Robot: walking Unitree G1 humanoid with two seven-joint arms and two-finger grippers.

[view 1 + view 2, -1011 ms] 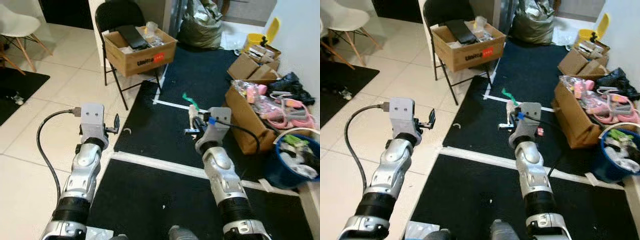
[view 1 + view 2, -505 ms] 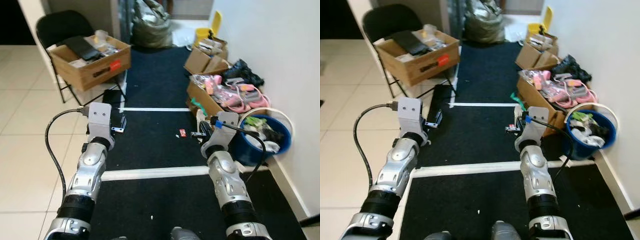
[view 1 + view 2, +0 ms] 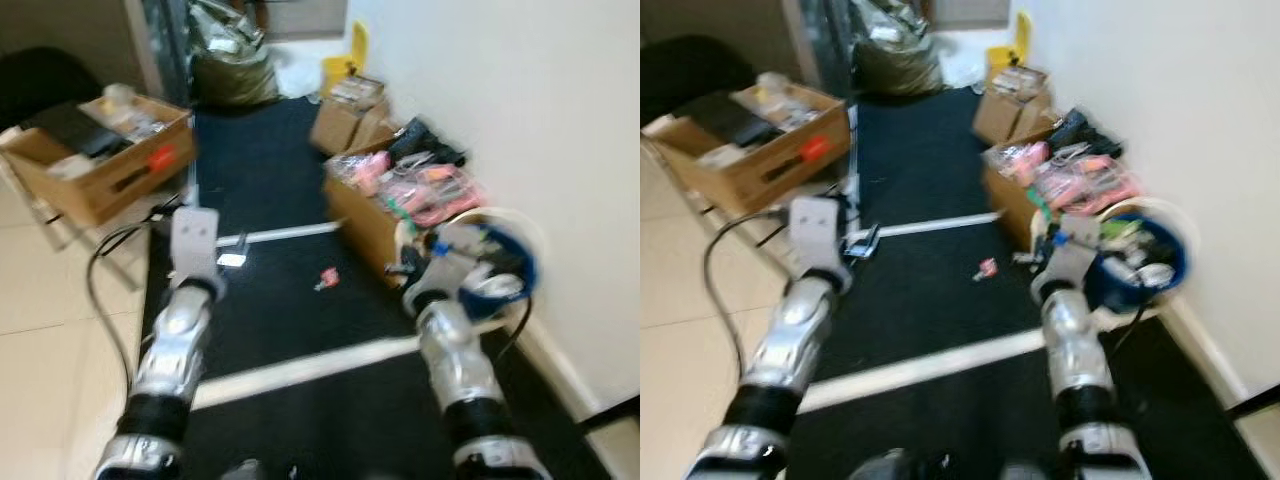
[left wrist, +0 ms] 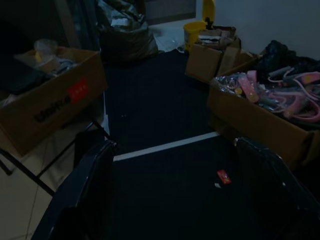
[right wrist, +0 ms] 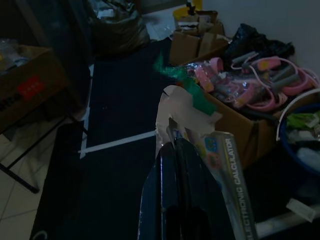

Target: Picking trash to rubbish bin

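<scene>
My right gripper (image 5: 179, 150) is shut on a piece of trash, a flat calculator package (image 5: 226, 175) with beige and green scraps at its top. In the blurred eye views that gripper (image 3: 405, 252) hangs just left of the blue rubbish bin (image 3: 495, 262), which has a white rim and holds litter. A small red wrapper (image 3: 326, 278) lies on the black mat between the two arms, and it also appears ahead of my left gripper as the same red wrapper (image 4: 223, 176). The left gripper (image 4: 180, 175) is open with nothing between its fingers.
An open cardboard box (image 3: 400, 195) of pink items stands against the white wall (image 3: 520, 110) behind the bin. More boxes and a yellow bin (image 3: 345, 65) are farther back, near a dark bag (image 3: 235, 75). A cardboard box (image 3: 100, 160) sits at the left. A white tape line (image 3: 300, 365) crosses the mat.
The whole view has swung to the right and blurred, so the camera has turned. The blue bin now sits right beside my right gripper. Both grippers have moved and turned.
</scene>
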